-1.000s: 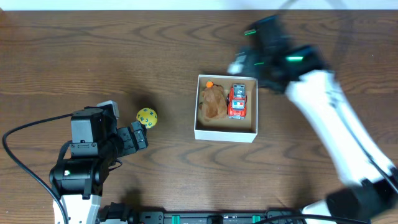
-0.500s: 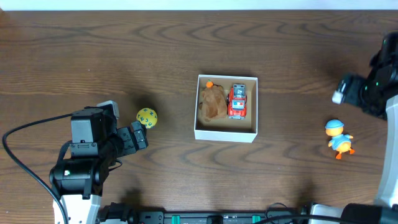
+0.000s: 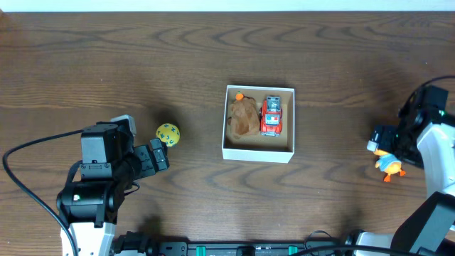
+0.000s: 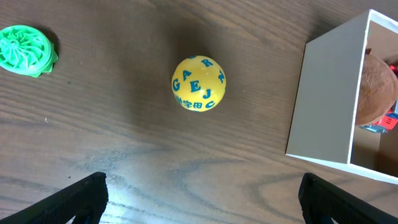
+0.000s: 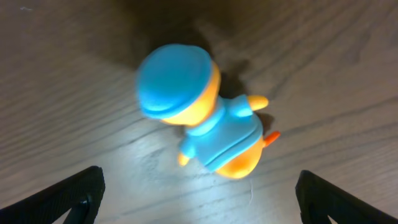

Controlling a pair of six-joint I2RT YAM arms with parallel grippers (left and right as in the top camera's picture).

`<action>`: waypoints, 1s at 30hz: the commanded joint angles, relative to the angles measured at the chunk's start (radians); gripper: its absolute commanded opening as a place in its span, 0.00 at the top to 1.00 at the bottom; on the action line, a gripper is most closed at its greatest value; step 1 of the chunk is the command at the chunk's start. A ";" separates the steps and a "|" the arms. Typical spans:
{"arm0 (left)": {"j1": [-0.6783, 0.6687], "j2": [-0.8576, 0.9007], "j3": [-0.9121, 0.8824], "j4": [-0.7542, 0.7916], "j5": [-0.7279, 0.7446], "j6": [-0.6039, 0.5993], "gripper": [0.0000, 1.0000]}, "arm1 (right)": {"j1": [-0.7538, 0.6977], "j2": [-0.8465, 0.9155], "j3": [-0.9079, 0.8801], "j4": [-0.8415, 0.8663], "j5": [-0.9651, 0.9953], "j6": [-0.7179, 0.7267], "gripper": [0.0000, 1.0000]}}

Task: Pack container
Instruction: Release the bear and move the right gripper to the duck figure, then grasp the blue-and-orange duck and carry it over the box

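1. Container sits mid-desk, open top up, with a brown plush and a red truck already inside. It looks like light, thin cardboard, so I judge a nudge would slide it.
2. The duck toy lies on the desk, well to the right of the box. It seems to be hard, smooth, light plastic, and its rounded cap would likely slip.
3. The right gripper hovers over the duck with its fingers spread wide apart and empty. The blue-jacketed torso looks like the best place to hold.
4. The left gripper is also spread and empty, near the lettered ball. The ball is round and likely to roll, so pinch across its middle.
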 commanded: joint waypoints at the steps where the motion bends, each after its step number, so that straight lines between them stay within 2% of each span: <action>1: 0.002 0.000 0.015 -0.003 0.005 -0.006 0.02 | -0.044 -0.005 -0.053 0.048 -0.005 -0.017 0.01; 9: 0.002 0.000 0.015 -0.003 0.006 -0.006 0.02 | -0.068 -0.005 -0.150 0.185 -0.027 -0.014 0.03; 14: 0.002 0.000 0.015 -0.004 0.005 -0.006 0.02 | -0.068 -0.004 -0.156 0.209 -0.041 -0.014 0.06; 18: 0.002 0.000 0.015 -0.004 0.005 -0.006 0.02 | -0.068 -0.004 -0.156 0.212 -0.056 -0.014 0.13; 21: 0.002 0.000 0.015 -0.010 0.005 -0.006 0.02 | -0.068 -0.003 -0.156 0.208 -0.056 -0.014 0.25; 30: 0.002 0.000 0.015 -0.014 0.005 -0.006 0.02 | -0.068 0.023 -0.199 0.251 -0.056 -0.014 0.25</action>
